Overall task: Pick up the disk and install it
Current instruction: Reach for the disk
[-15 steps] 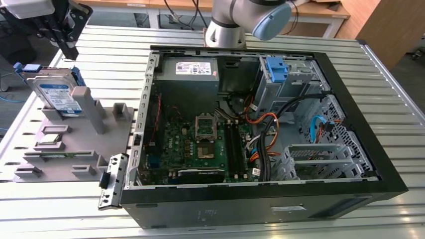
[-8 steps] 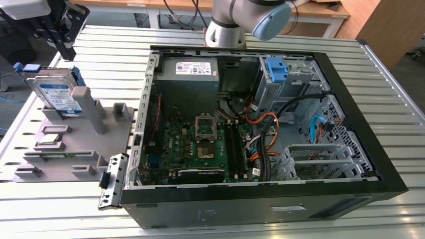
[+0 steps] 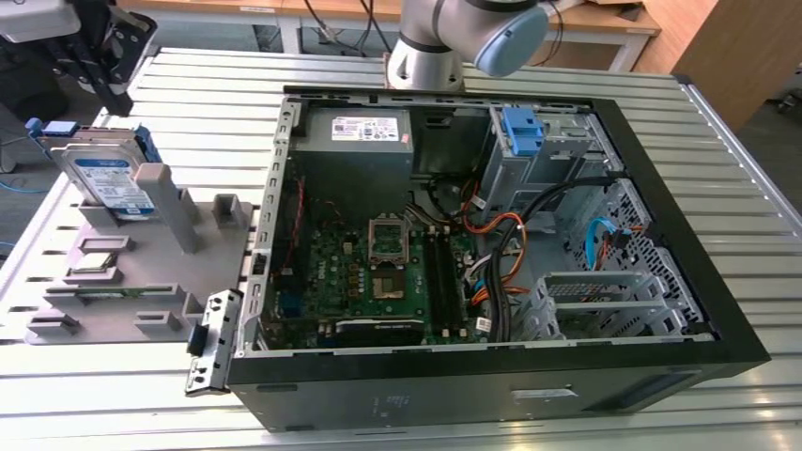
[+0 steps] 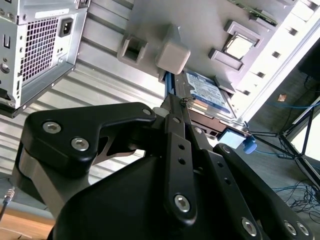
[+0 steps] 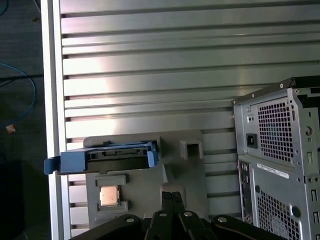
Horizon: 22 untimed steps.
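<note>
One disk stands in grey holder.

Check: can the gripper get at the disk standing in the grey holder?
Probably yes: the gripper hangs above the disk, whose top edge stands clear of the grey holder, nothing between.

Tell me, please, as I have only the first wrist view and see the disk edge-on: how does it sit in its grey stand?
Observer: In the exterior view the disk stands on edge, somewhat tilted, in the grey stand, its blue-and-white label showing.
Operator: Is the computer case open?
Observer: Yes, the case lies open, with the motherboard in plain sight.
Operator: Anything blue inside?
Observer: A blue bracket sits toward the exterior view's right of the power supply.
</note>
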Tool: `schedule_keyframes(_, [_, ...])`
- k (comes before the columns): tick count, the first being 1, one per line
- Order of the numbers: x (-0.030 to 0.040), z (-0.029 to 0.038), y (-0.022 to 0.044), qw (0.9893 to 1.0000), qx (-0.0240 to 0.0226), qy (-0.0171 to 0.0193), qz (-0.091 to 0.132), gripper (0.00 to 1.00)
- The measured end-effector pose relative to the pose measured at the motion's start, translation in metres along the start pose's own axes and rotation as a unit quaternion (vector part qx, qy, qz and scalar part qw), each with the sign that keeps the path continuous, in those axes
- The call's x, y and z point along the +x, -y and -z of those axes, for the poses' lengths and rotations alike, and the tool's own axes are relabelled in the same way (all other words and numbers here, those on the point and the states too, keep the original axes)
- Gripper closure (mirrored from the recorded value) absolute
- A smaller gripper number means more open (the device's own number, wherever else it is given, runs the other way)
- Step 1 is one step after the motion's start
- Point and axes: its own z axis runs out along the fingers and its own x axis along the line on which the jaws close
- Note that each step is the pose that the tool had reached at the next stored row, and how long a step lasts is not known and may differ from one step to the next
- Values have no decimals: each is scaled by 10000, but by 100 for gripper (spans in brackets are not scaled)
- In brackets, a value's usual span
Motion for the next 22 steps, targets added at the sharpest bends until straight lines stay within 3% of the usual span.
schedule_keyframes(22, [459,-147,-38,10000,0,0,0,89])
